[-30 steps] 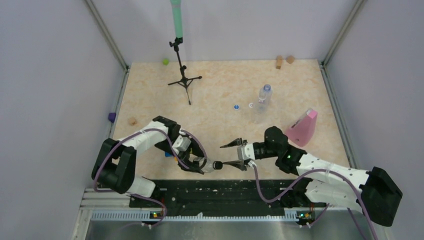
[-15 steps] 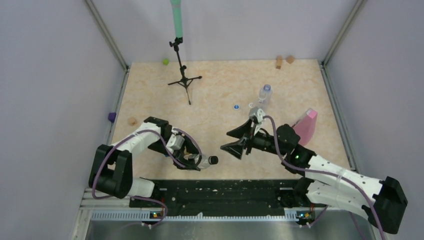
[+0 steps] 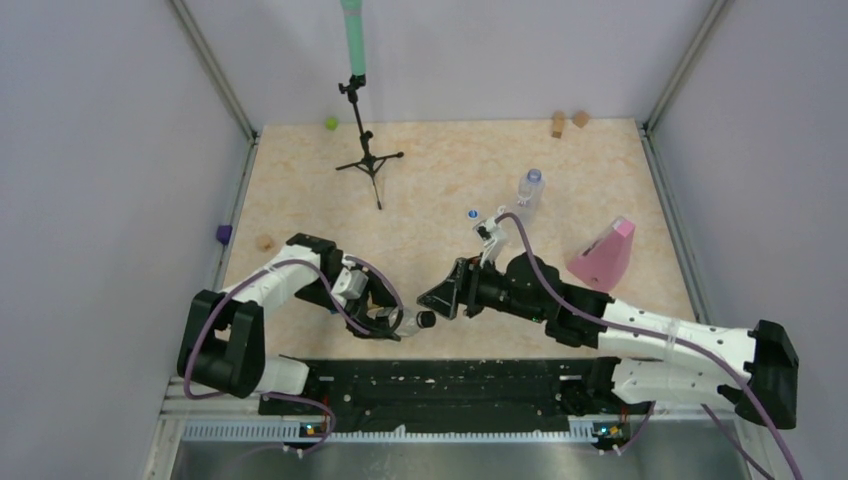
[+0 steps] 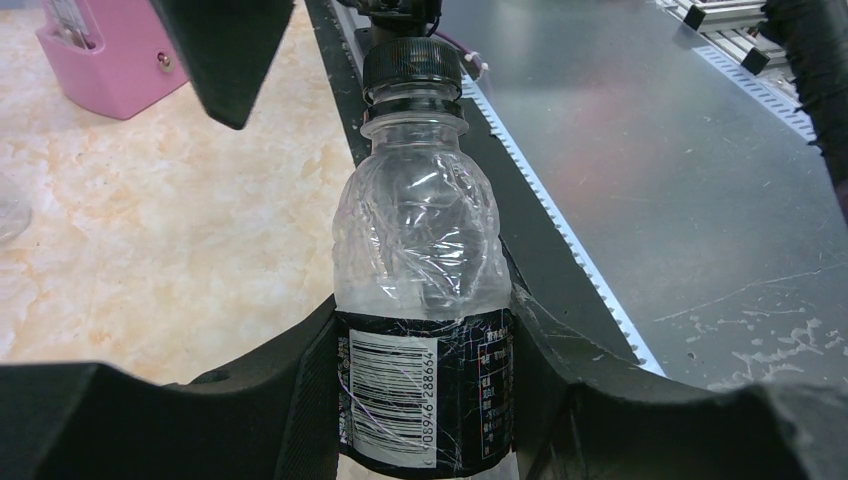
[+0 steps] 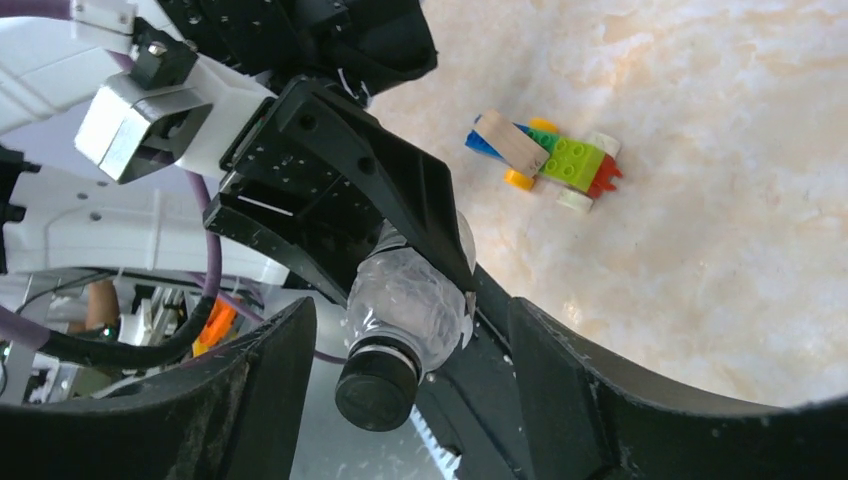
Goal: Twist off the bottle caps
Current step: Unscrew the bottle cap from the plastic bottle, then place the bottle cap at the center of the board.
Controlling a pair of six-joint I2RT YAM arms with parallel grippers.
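The left pincer (image 3: 385, 322) stays clamped on the clear bottle (image 4: 425, 250), held low over the near edge of the worktop (image 3: 450, 180). The right pincer (image 3: 431, 306), jaws apart, is nearing the black cap (image 5: 377, 387).

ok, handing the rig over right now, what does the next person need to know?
Left gripper: jaws shut on a clear plastic bottle with a dark label, held roughly level.
Right gripper: jaws open just short of its black screw cap, not yet gripping.
A second clear bottle stands further back, apparently capped; a small loose blue cap lies left of it.
Done: one cap off, it seems. Left: grip and twist off the black cap, then the standing bottle's.
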